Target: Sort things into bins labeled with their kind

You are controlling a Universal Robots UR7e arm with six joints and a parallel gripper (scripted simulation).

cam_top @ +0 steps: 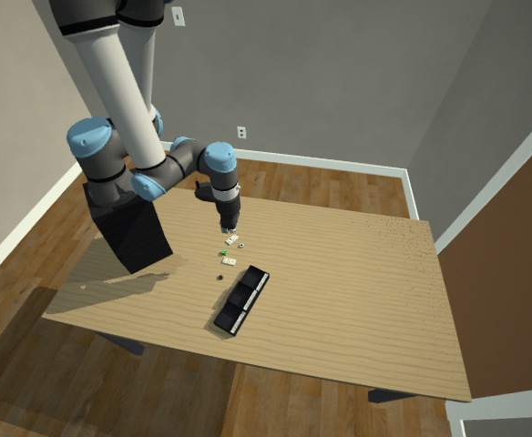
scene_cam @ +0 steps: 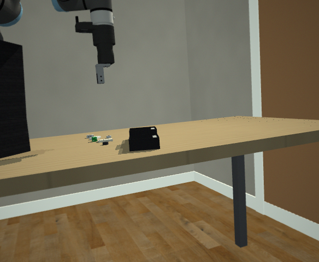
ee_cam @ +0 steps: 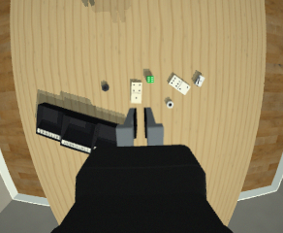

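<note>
- Your things to sort lie in a loose cluster on the wooden surface [cam_top: 332, 282], between the arm's black pedestal [cam_top: 129, 235] and the bins.
- You have two flat white tiles with dark dots, like dominoes: one [cam_top: 231, 238] at the far end of the cluster, the other [cam_top: 229, 260] nearer the bins.
- A small green cube [cam_top: 224, 252] sits between the two tiles, apart from both.
- A small grey ring-shaped piece [cam_top: 240, 245] lies just beside the far tile, and a small dark round piece [cam_top: 219, 277] sits alone at the near end of the cluster.
- In the wrist view you can also see one more small white piece [ee_cam: 199, 80] beyond the far tile; its kind is too small to tell.
- The bins [cam_top: 241, 299] are three black open boxes joined in a row, with white label strips along one long side; the lettering is too small to read, and they look empty.
- Your end effector [cam_top: 229, 229] hangs well above the surface, pointing straight down over the far end of the cluster.
- Its fingers stand narrow, with only a slim gap, and hold nothing.
- The arm reaches out from the pedestal with its wrist bent downward.
</note>
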